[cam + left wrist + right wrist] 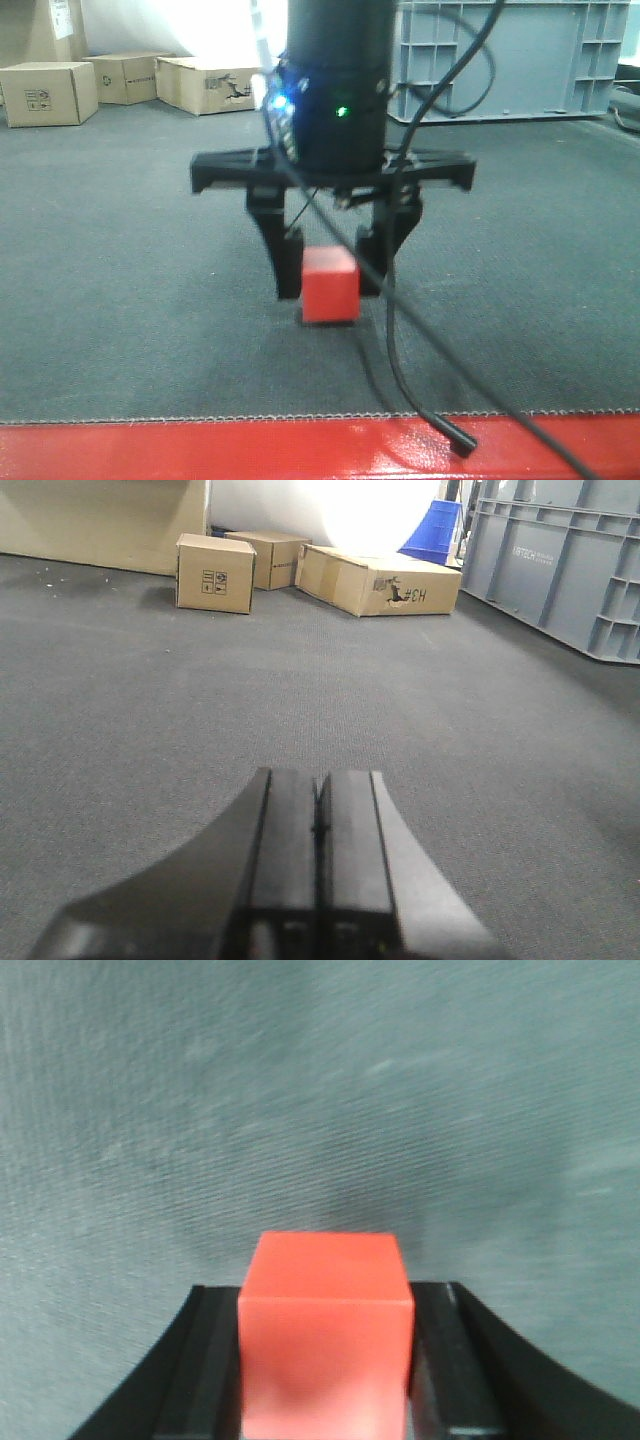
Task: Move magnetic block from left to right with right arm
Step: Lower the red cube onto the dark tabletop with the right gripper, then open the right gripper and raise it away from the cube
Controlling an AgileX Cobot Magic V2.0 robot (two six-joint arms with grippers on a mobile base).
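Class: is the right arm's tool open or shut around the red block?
Shut on the magnetic block: both fingers of the right tool press its sides.

Black right arm [335, 85], wide crossbar, thin black cable [420, 330].

Grey carpet [120, 300] bears cardboard boxes [48, 93] and a grey crate [500, 60].

Magnetic block [329, 285] between right tool's [331, 280] fingers.
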